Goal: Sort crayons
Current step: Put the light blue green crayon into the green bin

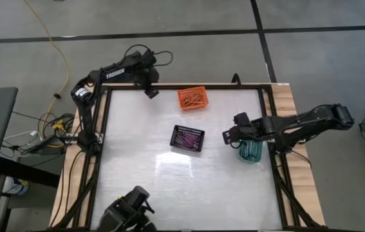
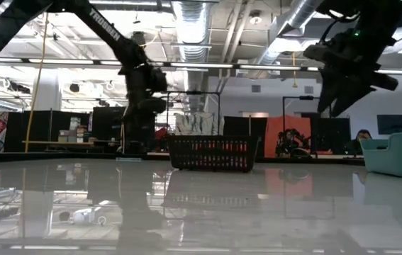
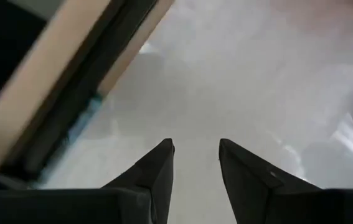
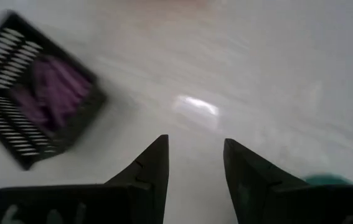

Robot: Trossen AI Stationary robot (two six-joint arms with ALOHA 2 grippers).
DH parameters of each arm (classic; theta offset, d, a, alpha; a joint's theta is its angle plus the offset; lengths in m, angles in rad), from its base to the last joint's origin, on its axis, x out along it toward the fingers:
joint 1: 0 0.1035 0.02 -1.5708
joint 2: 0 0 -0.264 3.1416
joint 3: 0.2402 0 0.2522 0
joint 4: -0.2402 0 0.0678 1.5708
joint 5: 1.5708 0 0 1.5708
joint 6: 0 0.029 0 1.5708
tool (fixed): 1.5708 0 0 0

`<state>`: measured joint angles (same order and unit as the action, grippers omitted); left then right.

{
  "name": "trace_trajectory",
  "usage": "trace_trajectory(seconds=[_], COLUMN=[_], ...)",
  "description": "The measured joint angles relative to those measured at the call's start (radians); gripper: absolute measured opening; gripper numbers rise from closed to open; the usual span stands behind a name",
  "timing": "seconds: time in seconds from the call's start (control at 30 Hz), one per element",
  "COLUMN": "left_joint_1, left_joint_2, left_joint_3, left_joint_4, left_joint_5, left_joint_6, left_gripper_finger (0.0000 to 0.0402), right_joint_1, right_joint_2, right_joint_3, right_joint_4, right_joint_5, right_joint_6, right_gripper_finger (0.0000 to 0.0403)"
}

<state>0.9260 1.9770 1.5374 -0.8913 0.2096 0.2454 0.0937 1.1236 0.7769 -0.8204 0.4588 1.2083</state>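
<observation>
Overhead, exposed ducts and light strips run across the open workroom behind the glossy white table (image 1: 188, 180). On it stand three baskets: orange basket (image 1: 192, 98), black basket (image 1: 187, 138), teal basket (image 1: 249, 151), each containing crayons (image 1: 187, 137). My left gripper (image 3: 195, 155) hovers open and empty near the far-left corner. My right gripper (image 4: 195, 152) hangs open and empty beside the teal basket.

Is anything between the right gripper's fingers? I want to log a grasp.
No: the right gripper is open, with only bare table showing between its fingers.
</observation>
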Motion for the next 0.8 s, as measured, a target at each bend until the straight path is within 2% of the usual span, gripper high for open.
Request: trace_trajectory(seconds=[0.1,0.23,0.37,0.47,0.67,0.8], left_joint_1=[0.014,0.018,0.034,0.054,0.103,0.151], left_joint_2=[-0.002,-0.055,-0.141,-0.223,-0.365,-0.386], left_joint_3=[-0.047,-0.108,-0.2,-0.299,-0.513,-0.597], left_joint_4=[-0.001,0.017,0.102,0.189,0.397,0.532], left_joint_5=[0.02,0.03,-0.023,-0.054,-0.035,0.007], left_joint_6=[-0.046,-0.079,-0.135,-0.196,-0.391,-0.511], left_gripper_finger=[0.0119,0.0119,0.0119,0.0122,0.017,0.0207], right_joint_1=[-0.01,-0.053,-0.13,-0.192,-0.285,-0.318], right_joint_2=[0.0,0.005,0.027,0.057,0.159,0.235], right_joint_3=[0.0,0.0,0.0,0.0,0.0,0.045], right_joint_4=[0.11,0.36,0.569,0.66,0.883,0.97], right_joint_5=[0.006,0.0,-0.064,-0.125,-0.301,-0.374], right_joint_6=[-0.079,-0.241,-0.369,-0.417,-0.484,-0.537], right_gripper_finger=[0.0145,0.0145,0.0145,0.0145,0.0145,0.0145])
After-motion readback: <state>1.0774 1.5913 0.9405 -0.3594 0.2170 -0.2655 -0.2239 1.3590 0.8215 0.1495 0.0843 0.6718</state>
